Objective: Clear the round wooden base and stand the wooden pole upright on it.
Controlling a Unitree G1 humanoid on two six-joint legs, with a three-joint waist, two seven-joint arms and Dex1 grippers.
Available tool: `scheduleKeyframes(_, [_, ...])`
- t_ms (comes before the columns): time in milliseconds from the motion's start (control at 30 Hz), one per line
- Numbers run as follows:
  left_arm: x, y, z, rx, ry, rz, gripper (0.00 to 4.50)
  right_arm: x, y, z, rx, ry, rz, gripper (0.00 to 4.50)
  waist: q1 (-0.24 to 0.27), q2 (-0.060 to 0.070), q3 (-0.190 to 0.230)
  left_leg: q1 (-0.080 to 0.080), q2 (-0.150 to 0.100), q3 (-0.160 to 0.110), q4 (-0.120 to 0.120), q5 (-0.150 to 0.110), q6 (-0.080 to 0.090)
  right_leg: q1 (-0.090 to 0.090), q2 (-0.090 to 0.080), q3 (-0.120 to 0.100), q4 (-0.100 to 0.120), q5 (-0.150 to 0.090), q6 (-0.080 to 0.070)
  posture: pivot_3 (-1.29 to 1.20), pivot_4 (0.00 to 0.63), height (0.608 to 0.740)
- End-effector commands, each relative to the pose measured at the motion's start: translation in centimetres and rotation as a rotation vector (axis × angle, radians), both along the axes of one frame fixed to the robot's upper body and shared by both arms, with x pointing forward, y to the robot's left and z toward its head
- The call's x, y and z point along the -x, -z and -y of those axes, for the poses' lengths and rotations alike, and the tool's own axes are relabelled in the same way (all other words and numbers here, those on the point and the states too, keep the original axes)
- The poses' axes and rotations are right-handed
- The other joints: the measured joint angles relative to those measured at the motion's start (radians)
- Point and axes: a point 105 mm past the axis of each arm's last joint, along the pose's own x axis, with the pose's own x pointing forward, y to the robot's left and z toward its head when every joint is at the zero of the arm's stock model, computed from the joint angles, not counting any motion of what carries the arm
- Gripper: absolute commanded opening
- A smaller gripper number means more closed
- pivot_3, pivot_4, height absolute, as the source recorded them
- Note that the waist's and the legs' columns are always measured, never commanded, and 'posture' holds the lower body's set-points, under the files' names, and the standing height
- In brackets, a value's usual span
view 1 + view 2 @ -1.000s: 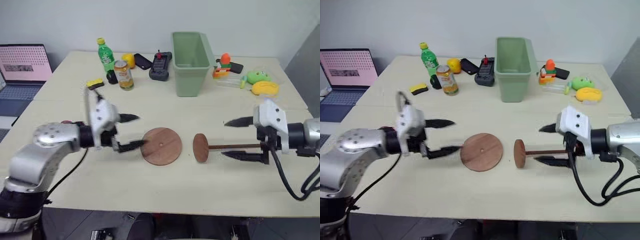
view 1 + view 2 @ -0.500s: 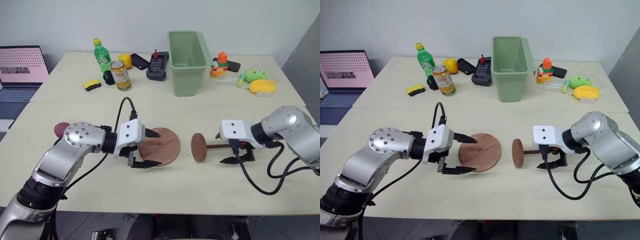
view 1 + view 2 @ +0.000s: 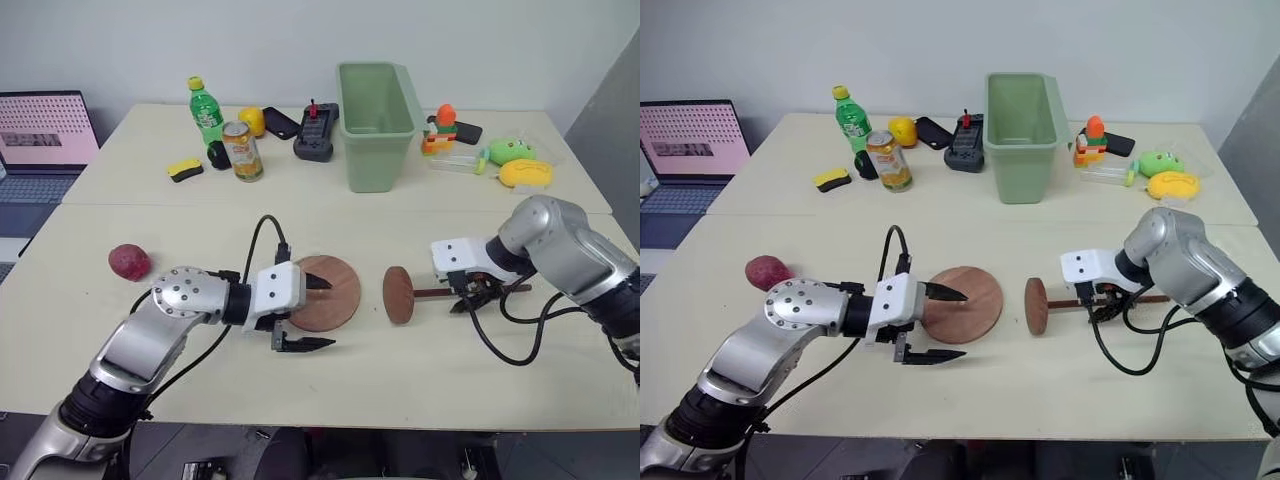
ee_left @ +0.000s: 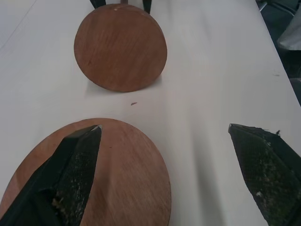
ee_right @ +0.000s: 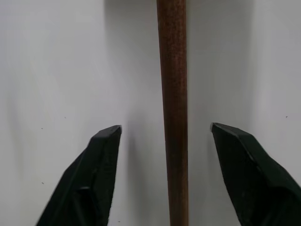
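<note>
Left gripper [image 3: 308, 316] is hanging wide open, straddling the flat reddish-brown round wooden base [image 3: 328, 292]'s near edge — rightward, the thin dark-brown wooden pole [image 3: 440, 293] is lying across the table, right gripper [image 5: 167, 176] pointing down, fingers parted astride its shaft, not yet clamped.

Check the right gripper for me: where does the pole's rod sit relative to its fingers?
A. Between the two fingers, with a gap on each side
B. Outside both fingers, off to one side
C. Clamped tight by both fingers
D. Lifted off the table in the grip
A. In the right wrist view the wooden pole runs between the right gripper, with table showing on both sides of the rod; it lies flat on the table.
</note>
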Motion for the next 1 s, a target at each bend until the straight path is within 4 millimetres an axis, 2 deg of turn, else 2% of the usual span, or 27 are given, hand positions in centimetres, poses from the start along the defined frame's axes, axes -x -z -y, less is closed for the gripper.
scheduleKeyframes(33, [-0.1,-0.3,0.2,0.006,0.004,0.036,4.5,-0.1,-0.6,0.0,0.034,-0.033,-0.005,1.87,0.0,0.0,0.0,0.0,0.0,0.0,0.0,0.0,0.0,0.0,0.0,0.0,0.0,0.0,0.0,0.0,0.15,0.74])
scheduleKeyframes(200, [-0.2,-0.2,0.1,0.003,-0.006,0.038,4.5,-0.3,-0.4,0.2,0.038,-0.026,-0.014,0.48,0.0,0.0,0.0,0.0,0.0,0.0,0.0,0.0,0.0,0.0,0.0,0.0,0.0,0.0,0.0,0.0,0.15,0.74])
scheduleKeyframes(267, [-0.4,-0.3,-0.1,0.0,-0.016,0.04,4.5,-0.3,-0.7,0.1,0.017,-0.019,-0.012,0.21,0.0,0.0,0.0,0.0,0.0,0.0,0.0,0.0,0.0,0.0,0.0,0.0,0.0,0.0,0.0,0.0,0.15,0.74])
scheduleKeyframes(433, [-1.3,-0.9,-1.5,-0.018,-0.07,0.059,4.5,-0.9,-3.9,-0.5,-0.108,0.012,0.055,0.22,0.0,0.0,0.0,0.0,0.0,0.0,0.0,0.0,0.0,0.0,0.0,0.0,0.0,0.0,0.0,0.0,0.15,0.74])
scheduleKeyframes(467, [-1.7,-1.2,-2.1,-0.018,-0.094,0.066,4.5,-1.0,-5.1,-0.9,-0.166,0.021,0.091,0.22,0.0,0.0,0.0,0.0,0.0,0.0,0.0,0.0,0.0,0.0,0.0,0.0,0.0,0.0,0.0,0.0,0.15,0.74])
scheduleKeyframes(600, [-2.7,-2.4,-4.4,0.003,-0.187,0.072,4.5,-0.7,-10.3,-3.4,-0.472,0.046,0.192,0.22,-0.001,0.0,0.0,0.0,0.001,-0.001,0.0,0.0,0.0,0.0,0.0,0.0,0.001,0.0,0.0,0.0,0.15,0.74])
scheduleKeyframes(700, [-3.0,-3.1,-6.5,0.014,-0.263,0.06,4.5,0.6,-14.2,-6.4,-0.815,0.02,0.24,0.22,-0.005,0.0,0.0,0.0,0.002,-0.001,-0.001,0.0,0.0,0.0,0.0,-0.001,0.001,0.0,0.0,0.0,0.15,0.74])
scheduleKeyframes(833, [-2.7,-3.0,-8.3,-0.007,-0.299,0.031,4.5,2.7,-16.5,-9.9,-1.185,-0.07,0.308,0.22,-0.002,0.0,0.0,0.0,0.002,-0.002,-0.001,0.0,0.0,0.0,0.0,-0.002,0.001,0.0,0.0,0.0,0.15,0.74])
scheduleKeyframes(900, [-2.2,-2.5,-8.9,-0.047,-0.302,0.004,4.5,3.5,-16.5,-11.4,-1.327,-0.059,0.296,0.22,-0.003,0.001,0.0,0.0,0.001,-0.002,-0.001,0.0,0.0,0.0,-0.001,-0.001,0.001,0.0,0.0,0.0,0.15,0.74])
scheduleKeyframes(1000, [-2.0,-2.1,-9.7,-0.088,-0.313,-0.014,4.5,4.2,-15.9,-13.3,-1.451,-0.027,0.255,0.22,0.0,0.002,0.001,-0.001,0.0,-0.002,-0.001,0.0,0.0,-0.001,0.0,-0.001,0.002,0.0,0.0,0.0,0.15,0.74])
